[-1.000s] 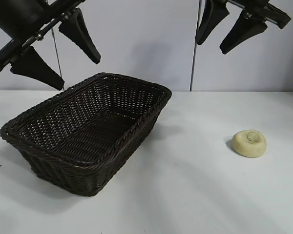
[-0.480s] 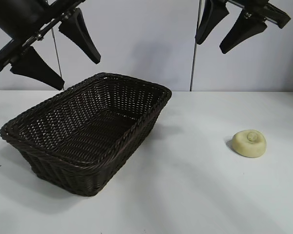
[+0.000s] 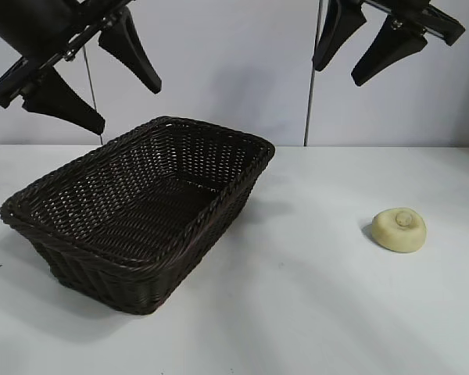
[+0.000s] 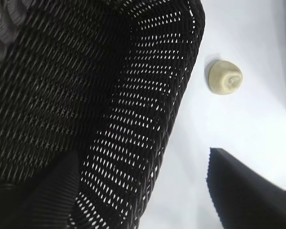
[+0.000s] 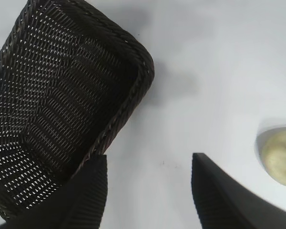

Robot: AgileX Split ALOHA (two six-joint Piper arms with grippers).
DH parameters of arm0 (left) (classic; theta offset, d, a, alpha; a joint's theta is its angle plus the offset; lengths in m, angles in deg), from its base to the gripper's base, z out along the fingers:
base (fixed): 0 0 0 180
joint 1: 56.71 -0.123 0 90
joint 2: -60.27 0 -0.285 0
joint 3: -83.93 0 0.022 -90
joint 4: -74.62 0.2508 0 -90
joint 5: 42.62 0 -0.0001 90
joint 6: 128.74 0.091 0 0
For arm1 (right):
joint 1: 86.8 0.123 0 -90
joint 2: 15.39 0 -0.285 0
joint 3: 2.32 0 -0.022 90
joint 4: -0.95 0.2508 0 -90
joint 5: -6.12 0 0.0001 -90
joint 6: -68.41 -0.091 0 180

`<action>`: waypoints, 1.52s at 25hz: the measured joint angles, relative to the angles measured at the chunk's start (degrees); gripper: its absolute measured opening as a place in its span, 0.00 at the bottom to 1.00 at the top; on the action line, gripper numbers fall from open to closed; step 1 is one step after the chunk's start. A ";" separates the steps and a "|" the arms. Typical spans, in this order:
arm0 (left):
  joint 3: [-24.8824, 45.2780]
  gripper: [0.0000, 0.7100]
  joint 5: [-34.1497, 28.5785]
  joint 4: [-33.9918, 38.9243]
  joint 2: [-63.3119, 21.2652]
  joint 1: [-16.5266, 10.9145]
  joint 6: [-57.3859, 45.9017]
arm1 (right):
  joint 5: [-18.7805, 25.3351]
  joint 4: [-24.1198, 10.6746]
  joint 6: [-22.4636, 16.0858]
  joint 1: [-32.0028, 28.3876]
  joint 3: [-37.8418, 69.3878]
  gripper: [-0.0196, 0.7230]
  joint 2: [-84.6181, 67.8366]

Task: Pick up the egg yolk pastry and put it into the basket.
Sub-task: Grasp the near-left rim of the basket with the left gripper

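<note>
The left hand (image 3: 102,76) hangs high above the left end of the basket (image 3: 141,205). Its fingers (image 3: 129,51) are spread wide and hold nothing. The basket stands on the left half of the white worktop (image 3: 297,297), with one corner turned toward the camera. No item is visible inside it. In the left wrist view, the woven wall of the basket (image 4: 148,109) lies between the two dark fingers (image 4: 248,191) of that hand.

The egg yolk pastry (image 3: 399,230) rests on the worktop at the right, well apart from the basket, knob upward. The right hand (image 3: 358,56) hangs high above the worktop, up and left of the pastry. Its fingers (image 3: 388,49) are spread and hold nothing. In the right wrist view, the pastry (image 5: 279,157) lies just outside one finger (image 5: 229,200).
</note>
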 joint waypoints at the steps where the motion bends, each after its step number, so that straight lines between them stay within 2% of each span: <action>1: 0.00 0.76 0.00 0.00 0.00 0.00 0.00 | 0.00 0.00 0.00 0.00 0.00 0.56 0.00; 7: 0.00 0.76 -1.87 -0.31 0.00 0.00 -2.10 | 0.00 0.00 0.00 0.00 0.00 0.56 0.00; 13: 0.00 0.76 -4.97 0.21 0.00 0.00 -15.14 | 0.00 0.00 0.00 0.00 0.00 0.56 0.00; 22: 0.00 0.76 -10.56 9.36 -0.45 0.00 -31.06 | 0.00 0.00 0.00 0.00 0.00 0.56 0.00; 28: 0.00 0.76 -11.83 16.61 -5.12 0.00 -38.10 | 0.05 0.00 0.00 0.00 0.00 0.56 0.00; 34: 0.49 0.76 -14.02 19.06 -9.18 0.00 -40.31 | 0.05 0.00 0.00 0.00 0.00 0.56 0.00; 38: 4.90 0.76 -13.53 19.21 -11.27 0.00 -42.28 | 0.05 0.00 0.00 0.00 0.00 0.56 0.00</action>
